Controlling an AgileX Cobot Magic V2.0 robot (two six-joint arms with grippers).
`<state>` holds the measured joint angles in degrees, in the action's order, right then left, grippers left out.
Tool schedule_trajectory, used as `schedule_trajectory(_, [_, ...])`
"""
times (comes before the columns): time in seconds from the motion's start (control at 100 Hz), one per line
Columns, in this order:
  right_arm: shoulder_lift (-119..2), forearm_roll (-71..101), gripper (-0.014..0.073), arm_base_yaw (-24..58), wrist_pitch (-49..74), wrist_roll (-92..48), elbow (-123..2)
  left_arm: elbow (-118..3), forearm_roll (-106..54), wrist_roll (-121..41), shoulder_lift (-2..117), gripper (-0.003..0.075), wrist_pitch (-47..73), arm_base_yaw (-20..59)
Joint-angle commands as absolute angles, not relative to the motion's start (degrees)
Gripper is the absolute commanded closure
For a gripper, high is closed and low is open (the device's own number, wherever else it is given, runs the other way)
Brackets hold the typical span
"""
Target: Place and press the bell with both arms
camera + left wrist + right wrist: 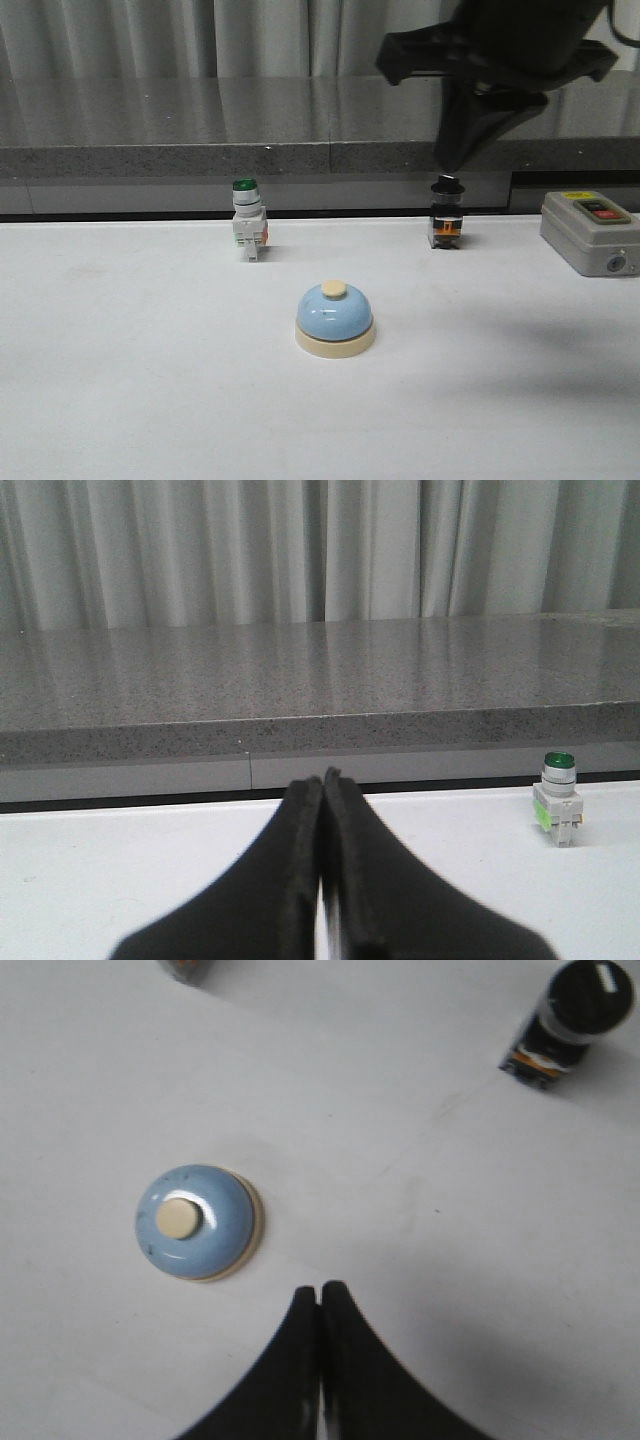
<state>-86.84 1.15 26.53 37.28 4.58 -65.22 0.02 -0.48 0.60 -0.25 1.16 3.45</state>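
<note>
Bell (335, 317) sits mid surface (120, 380), upright, nothing touching it. Right end effector (319, 1295) hangs high above, off to bell's side, closed, empty; left end effector (322, 785) also closed, empty, bell not in its view. Right arm prob nearer.

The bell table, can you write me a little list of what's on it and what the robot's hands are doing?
bell: light blue bell standing upright on the white table, nothing touching it
green switch: green-capped switch behind the bell, to its left
black switch: black-capped switch behind, to the right
grey box: grey box at the far right
left gripper: shut, empty
right gripper: shut, empty, up above the table
</note>
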Motion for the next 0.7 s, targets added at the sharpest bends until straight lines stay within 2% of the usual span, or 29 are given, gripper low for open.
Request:
schedule_trajectory(0.0, [-81.4, 0.8, 0.0654, 24.0, 33.8, 4.1, -63.8, 2.5, -0.5, 1.2, -2.0, 0.0741, -3.7, 3.4])
schedule_trajectory(0.39, [-62.4, 0.6, 0.0654, 13.3, 29.1, 4.1, -49.7, 2.5, -0.5, 1.2, -2.0, 0.0741, -3.7, 3.4])
schedule_trajectory(0.69, [-46.7, 0.4, 0.0654, 12.0, 24.3, 4.1, -39.9, 2.5, -0.5, 1.2, -2.0, 0.0741, -3.7, 3.4])
